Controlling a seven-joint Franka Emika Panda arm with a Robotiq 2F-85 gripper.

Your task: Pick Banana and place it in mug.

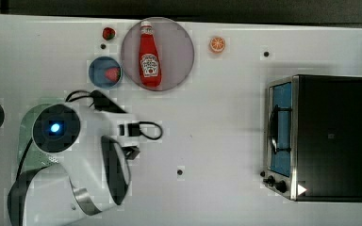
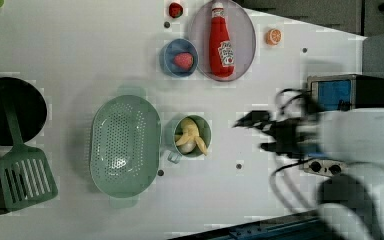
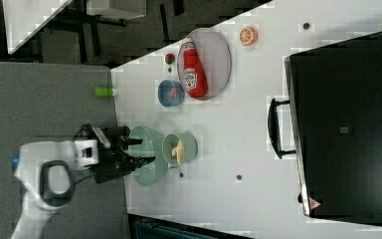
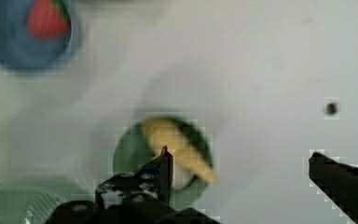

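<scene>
Banana (image 2: 192,137) inside mug (image 2: 205,123); strawberry (image 2: 183,60) in blue bowl (image 2: 167,55); hand (image 2: 253,134) spread, empty.

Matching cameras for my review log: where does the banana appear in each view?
Top view: I cannot find it; the arm covers that part of the table.
Left view: banana in the mug, right of the green basket.
Right view: banana in the mug, below the blue bowl.
Wrist view: banana in the mug.
Shared landmark: the blue bowl holding a strawberry.

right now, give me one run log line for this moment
stage: banana placed | banana: in mug, tip over rim | tool: open, empty, above mug | left to do: nothing
</scene>
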